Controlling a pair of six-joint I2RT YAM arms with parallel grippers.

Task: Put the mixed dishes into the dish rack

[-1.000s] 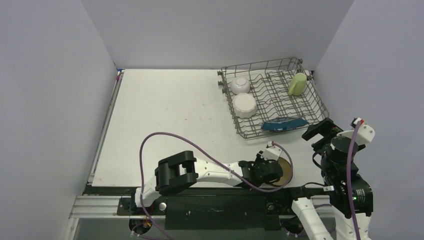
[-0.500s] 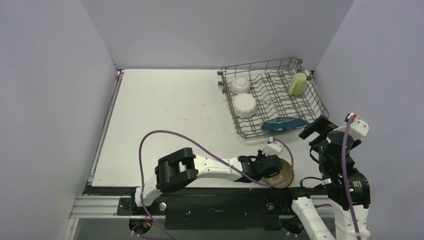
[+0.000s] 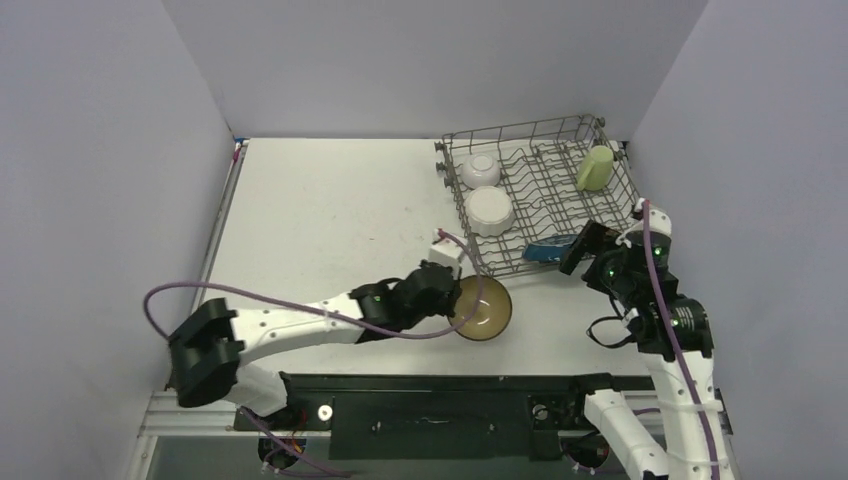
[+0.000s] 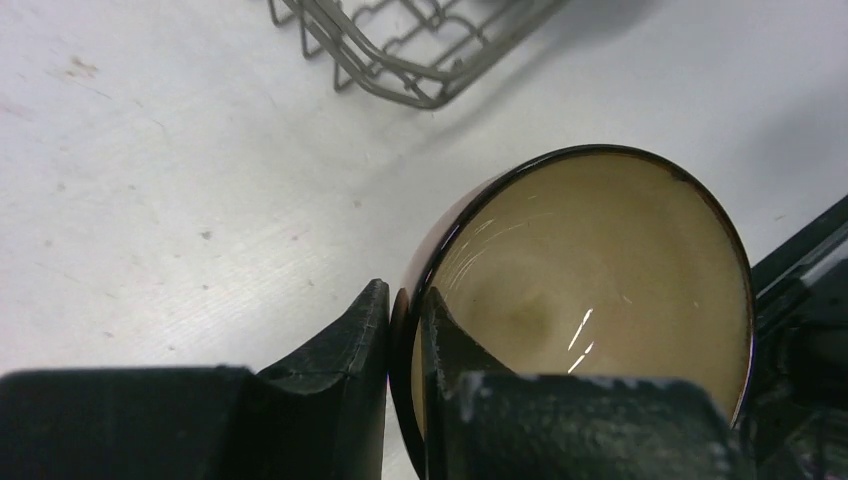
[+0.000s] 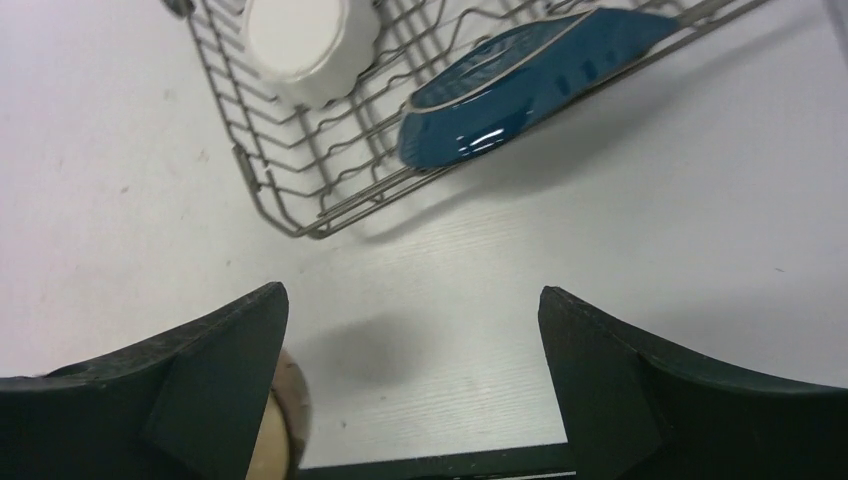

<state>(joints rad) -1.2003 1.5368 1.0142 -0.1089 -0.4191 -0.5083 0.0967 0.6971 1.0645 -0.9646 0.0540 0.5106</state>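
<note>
The left arm (image 3: pixel 300 325) stretches low over the desk (image 3: pixel 330 220), jaws clenched on the brown bowl's (image 3: pixel 485 310) rim. The right arm (image 3: pixel 640 290) hovers near the dish rack (image 3: pixel 520 131), jaws released.

White table (image 3: pixel 330 230) — dish rack (image 3: pixel 545 185) far right.

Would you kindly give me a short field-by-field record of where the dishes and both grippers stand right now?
Rack: dish rack, far right of the table
In rack: small white bowl, white scalloped bowl, dark blue leaf-shaped dish, pale green mug
Outside rack: brown bowl, tilted, by the rack's near left corner
Left arm: left gripper shut on the bowl's rim, one finger inside, one outside
Right arm: right gripper open, empty, over the table near the rack
</note>
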